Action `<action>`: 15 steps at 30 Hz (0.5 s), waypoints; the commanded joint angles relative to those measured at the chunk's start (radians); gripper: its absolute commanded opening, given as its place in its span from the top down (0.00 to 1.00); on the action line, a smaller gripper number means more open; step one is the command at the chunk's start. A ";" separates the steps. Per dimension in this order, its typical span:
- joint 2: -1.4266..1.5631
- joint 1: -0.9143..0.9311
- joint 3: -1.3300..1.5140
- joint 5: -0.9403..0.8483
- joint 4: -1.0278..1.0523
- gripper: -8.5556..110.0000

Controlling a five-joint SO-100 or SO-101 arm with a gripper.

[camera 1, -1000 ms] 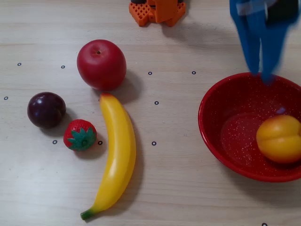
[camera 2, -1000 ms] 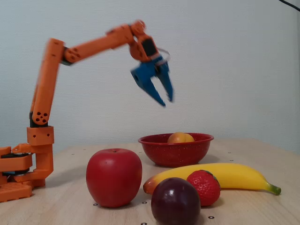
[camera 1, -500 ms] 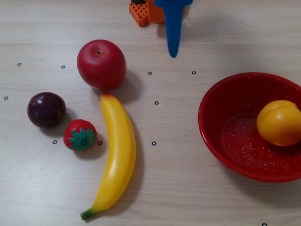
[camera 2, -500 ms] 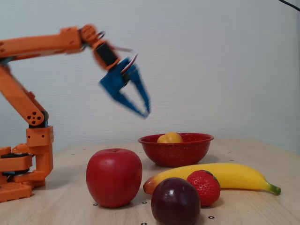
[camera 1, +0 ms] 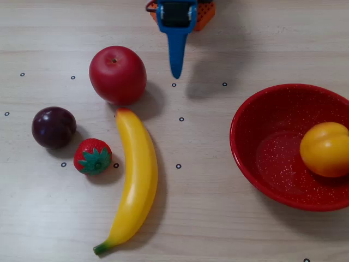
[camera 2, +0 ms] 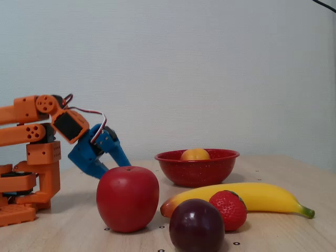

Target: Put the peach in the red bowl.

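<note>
The yellow-orange peach [camera 1: 325, 148] lies inside the red speckled bowl [camera 1: 262, 117], against its right side in the overhead view. In the fixed view the peach [camera 2: 195, 154] just shows over the bowl's rim [camera 2: 197, 170]. My blue gripper [camera 1: 175, 72] is at the top middle of the overhead view, well left of the bowl. It looks open and holds nothing. In the fixed view the gripper [camera 2: 122, 163] is drawn back near the orange arm base, pointing down toward the table.
A red apple [camera 1: 118, 75], a dark plum [camera 1: 53, 127], a strawberry [camera 1: 92, 156] and a long banana [camera 1: 136, 180] lie on the left half of the wooden table. The apple is closest to the gripper.
</note>
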 commanded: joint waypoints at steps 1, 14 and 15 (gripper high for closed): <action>0.044 -0.018 -0.011 -0.020 -0.003 0.93; 0.071 -0.046 0.038 -0.129 -0.009 0.93; 0.071 -0.046 0.038 -0.127 -0.009 0.93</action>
